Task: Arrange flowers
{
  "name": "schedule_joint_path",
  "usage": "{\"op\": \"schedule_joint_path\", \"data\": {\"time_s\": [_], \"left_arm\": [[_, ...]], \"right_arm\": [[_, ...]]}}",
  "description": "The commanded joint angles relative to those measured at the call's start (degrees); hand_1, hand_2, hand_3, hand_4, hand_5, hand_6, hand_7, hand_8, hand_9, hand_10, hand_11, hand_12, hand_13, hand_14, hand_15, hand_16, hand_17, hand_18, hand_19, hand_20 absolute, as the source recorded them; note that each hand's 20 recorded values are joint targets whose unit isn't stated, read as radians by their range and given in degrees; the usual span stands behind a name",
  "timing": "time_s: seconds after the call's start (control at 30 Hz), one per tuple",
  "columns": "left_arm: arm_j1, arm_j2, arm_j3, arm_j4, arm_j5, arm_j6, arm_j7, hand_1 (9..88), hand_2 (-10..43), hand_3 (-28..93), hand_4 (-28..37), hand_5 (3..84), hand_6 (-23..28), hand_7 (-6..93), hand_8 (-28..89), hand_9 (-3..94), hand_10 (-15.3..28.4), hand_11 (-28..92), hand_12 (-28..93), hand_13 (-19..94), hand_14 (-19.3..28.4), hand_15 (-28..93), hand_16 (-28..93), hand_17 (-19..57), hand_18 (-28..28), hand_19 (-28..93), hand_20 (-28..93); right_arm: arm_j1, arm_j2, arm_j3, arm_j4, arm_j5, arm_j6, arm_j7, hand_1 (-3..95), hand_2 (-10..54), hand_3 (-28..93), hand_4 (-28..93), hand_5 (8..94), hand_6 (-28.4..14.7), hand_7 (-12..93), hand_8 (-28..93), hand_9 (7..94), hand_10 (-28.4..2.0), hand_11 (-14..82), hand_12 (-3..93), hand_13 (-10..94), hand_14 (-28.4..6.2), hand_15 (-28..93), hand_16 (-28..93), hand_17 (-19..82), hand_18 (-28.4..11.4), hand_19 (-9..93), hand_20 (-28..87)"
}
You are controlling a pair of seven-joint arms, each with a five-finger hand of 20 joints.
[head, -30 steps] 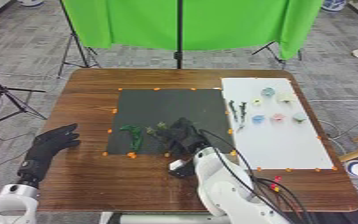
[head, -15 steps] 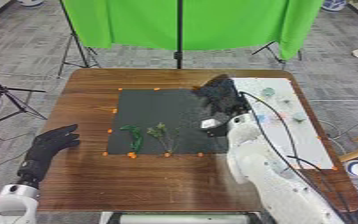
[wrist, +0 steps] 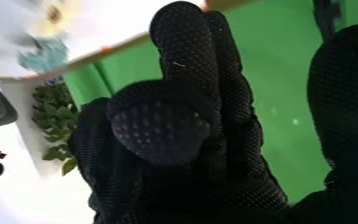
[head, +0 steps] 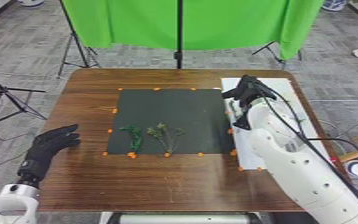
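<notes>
A: What's around the left hand (head: 51, 145)?
B: It's over the bench (head: 158, 182), fingers loosely spread. Right of it: green bundle (head: 135, 145), then leafy sprigs (head: 166, 139) on the dark mat (head: 171, 107).
A: And the right hand (head: 248, 92)?
B: Above the white board (head: 250, 159), fingers loose, its arm (head: 286, 157) blocking loads. Blue flower (wrist: 45, 56) and yellow flower (wrist: 56, 18) nearby.

Right robot hand (head: 246, 92) over white sheet (head: 249, 159)

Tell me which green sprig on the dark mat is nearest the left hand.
The bright green sprig at the left of the dark mat; the duller, thin-stemmed greenery lies farther right.
</notes>
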State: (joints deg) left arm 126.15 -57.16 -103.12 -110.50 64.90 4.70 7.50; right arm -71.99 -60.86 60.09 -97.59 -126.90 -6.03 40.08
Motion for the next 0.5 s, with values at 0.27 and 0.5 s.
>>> {"op": "schedule_joint_path", "data": {"time_s": [0.27, 0.5], "left_arm": [[0.3, 0.10, -0.09, 0.03, 0.03, -0.75, -0.59, 32.5, 4.5, 65, -17.2, 47.2, 5.2, 13.9, -7, 46.8, 14.0, 22, 13, 41, 19.0, 27, 0, 9.8, 14.8, 23, 27], [0.9, 0.07, -0.47, -0.20, -0.12, -0.53, -0.50, 32.5, 4.3, 65, -17.2, 46.9, 5.1, 13.8, -7, 45.8, 13.9, 22, 13, 41, 19.1, 27, 0, 9.7, 14.8, 23, 27]], "right_arm": [[-1.7, 0.9, -0.7, 2.1, -3.6, -1.7, 2.4, 30.7, -8.6, 62, -11, 79.9, -4.8, 18, -7, 90.0, -13.9, 35.2, 26.1, 94, -3.1, 57, 26, 66, -13.6, 93, 51], [-3.1, 1.3, -0.6, 1.1, -4.4, -1.6, 2.8, 31.9, -9.3, 62, -10, 79.8, -5.4, 17, -7, 90.5, -14.2, 33.6, 25.7, 94, -2.8, 58, 26, 67, -12.9, 93, 50]]}}
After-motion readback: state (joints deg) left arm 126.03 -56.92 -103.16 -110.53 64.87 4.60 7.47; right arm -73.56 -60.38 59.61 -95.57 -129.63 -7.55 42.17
